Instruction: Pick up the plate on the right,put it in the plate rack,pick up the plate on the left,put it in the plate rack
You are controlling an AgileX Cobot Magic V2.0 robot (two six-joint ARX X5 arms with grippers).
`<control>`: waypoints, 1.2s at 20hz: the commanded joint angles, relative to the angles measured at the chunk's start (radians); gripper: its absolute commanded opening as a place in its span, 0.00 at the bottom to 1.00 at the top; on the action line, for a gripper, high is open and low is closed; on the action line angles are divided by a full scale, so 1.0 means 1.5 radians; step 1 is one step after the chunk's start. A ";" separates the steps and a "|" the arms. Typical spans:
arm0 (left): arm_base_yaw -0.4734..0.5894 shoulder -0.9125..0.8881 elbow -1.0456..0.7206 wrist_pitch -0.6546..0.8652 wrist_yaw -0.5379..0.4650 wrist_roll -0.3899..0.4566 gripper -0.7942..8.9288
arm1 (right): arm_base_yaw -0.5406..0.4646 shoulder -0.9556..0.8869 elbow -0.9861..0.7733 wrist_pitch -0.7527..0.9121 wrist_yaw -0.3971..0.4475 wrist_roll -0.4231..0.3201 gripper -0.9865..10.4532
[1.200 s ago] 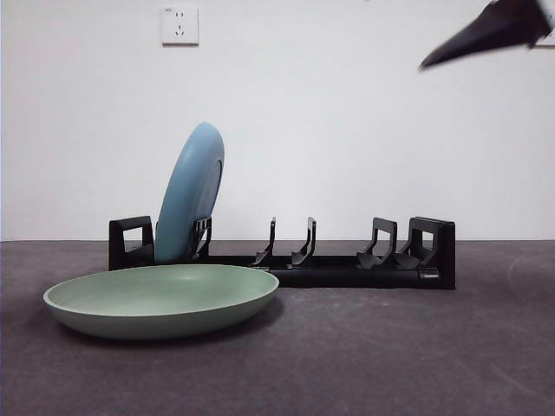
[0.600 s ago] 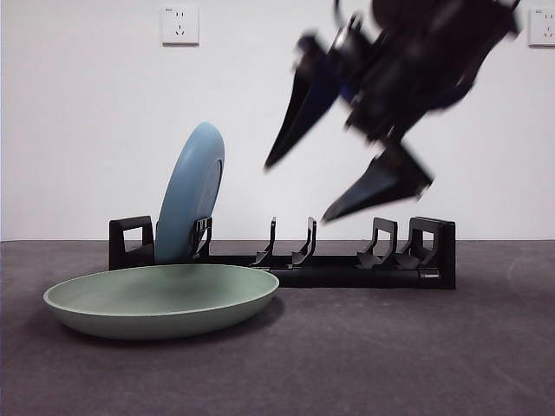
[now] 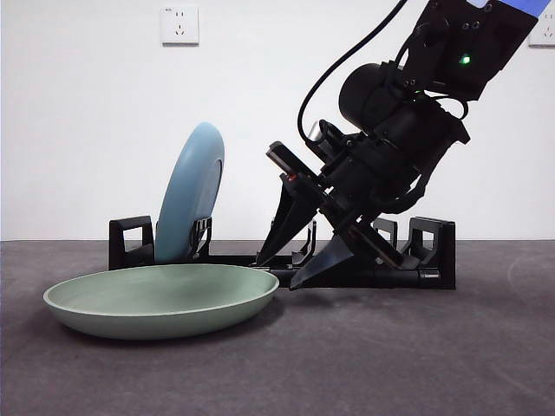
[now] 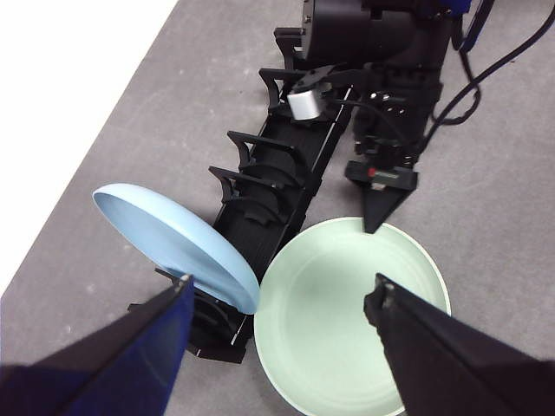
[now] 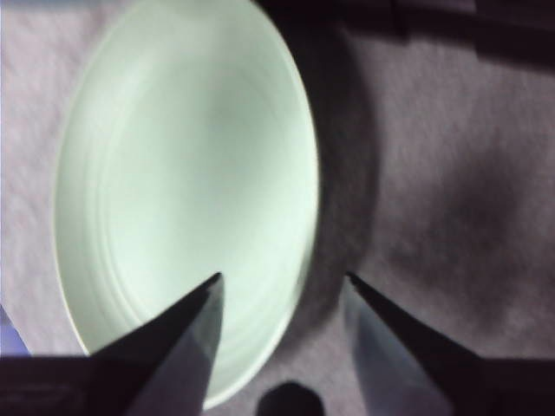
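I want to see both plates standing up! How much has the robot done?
One is done: the blue plate stands in the plate rack. Now the right tool, jaws open, is at the rim of the green plate, which lies flat on the table. Gripping, lifting and racking it are left.

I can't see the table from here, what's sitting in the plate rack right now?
One blue plate stands on edge in the plate rack, near one end. The other prongs shown hold nothing. The right gripper, jaws open, covers part of the rack in the front view, near the green plate.
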 commanded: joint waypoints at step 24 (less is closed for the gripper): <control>-0.135 0.090 0.001 -0.045 0.053 0.009 0.43 | -0.017 -0.140 -0.001 -0.147 0.056 0.042 0.07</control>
